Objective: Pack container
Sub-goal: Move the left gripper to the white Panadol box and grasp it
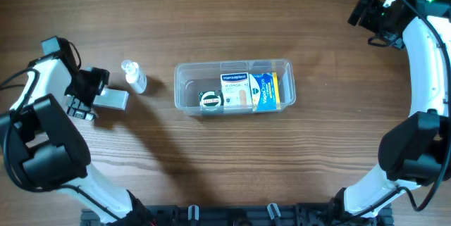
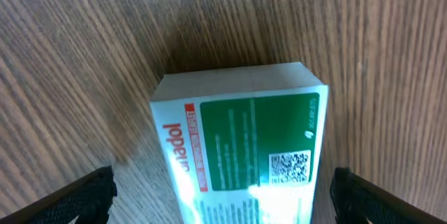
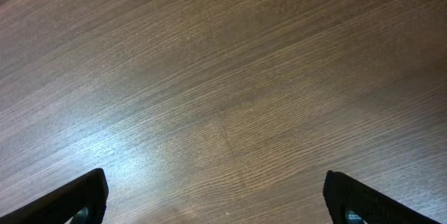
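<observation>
The clear container (image 1: 184,78) sits mid-table and holds a blue-white plaster box (image 1: 235,87), a blue-yellow box (image 1: 263,89) and a small round tin (image 1: 210,100). A white and green box (image 1: 113,98) lies on the table at the left; in the left wrist view it (image 2: 244,147) lies between my fingers. My left gripper (image 1: 88,98) is open around it, and its fingers (image 2: 222,199) stand apart from the box's sides. My right gripper (image 1: 365,13) is open and empty at the far right back, with only bare wood between its fingers (image 3: 220,199).
A small clear bottle (image 1: 134,76) lies just behind the white and green box, left of the container. The table is brown wood. The arms' bases stand at the front left and front right.
</observation>
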`<state>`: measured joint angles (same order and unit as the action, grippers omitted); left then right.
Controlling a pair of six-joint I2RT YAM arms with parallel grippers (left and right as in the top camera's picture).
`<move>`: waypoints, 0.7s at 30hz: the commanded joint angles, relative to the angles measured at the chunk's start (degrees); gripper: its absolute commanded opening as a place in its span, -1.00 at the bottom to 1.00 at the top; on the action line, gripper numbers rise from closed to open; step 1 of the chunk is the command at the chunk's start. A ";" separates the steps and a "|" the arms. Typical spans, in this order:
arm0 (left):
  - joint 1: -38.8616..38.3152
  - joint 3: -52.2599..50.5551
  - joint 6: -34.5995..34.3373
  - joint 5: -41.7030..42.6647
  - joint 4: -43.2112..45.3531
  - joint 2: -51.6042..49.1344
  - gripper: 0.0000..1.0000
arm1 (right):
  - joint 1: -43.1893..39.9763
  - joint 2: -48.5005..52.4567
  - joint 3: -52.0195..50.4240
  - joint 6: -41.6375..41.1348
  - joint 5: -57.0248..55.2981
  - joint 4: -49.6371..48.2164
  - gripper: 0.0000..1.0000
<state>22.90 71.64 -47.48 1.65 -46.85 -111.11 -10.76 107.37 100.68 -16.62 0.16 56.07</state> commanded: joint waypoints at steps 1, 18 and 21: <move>0.26 0.57 -0.98 0.28 0.90 -2.23 0.96 | 0.20 -1.53 0.98 -0.46 0.28 -0.11 0.99; 1.25 0.61 -0.63 -0.68 1.46 -2.25 0.11 | 0.20 -1.51 0.98 -0.46 0.28 -0.11 0.99; 1.99 0.83 1.22 -0.83 1.44 -2.25 0.06 | 0.20 -1.51 0.98 -0.46 0.28 -0.11 0.99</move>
<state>23.77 71.66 -47.81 1.45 -45.56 -112.36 -10.76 107.35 100.68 -16.62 0.16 56.07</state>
